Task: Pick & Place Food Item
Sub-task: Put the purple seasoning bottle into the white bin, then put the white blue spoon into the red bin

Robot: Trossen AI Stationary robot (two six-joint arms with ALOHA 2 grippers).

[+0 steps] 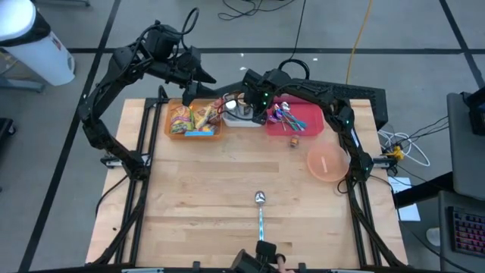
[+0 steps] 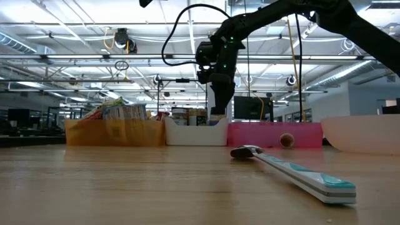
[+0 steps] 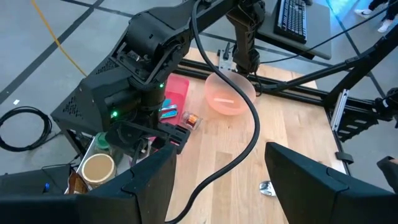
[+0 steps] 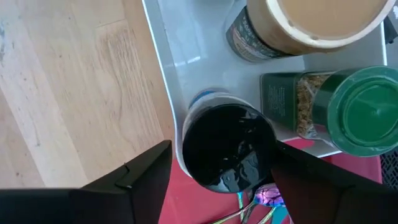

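Right wrist view — the right claw [image 4: 221, 177], fingers spread, straddles a black-lidded jar [image 4: 227, 146] in the white tray [image 4: 163, 59]; left claw [image 3: 217, 180] open.

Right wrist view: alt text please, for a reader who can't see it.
The right gripper, jaws spread, straddles a black-lidded jar standing in a white bin. Beside the jar in the bin are a green-lidded jar and a tan-lidded container; wooden table lies alongside.

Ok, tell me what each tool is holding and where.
Neither holds anything. The right tool is open around a black-lidded jar in the white bin; the left tool is empty.
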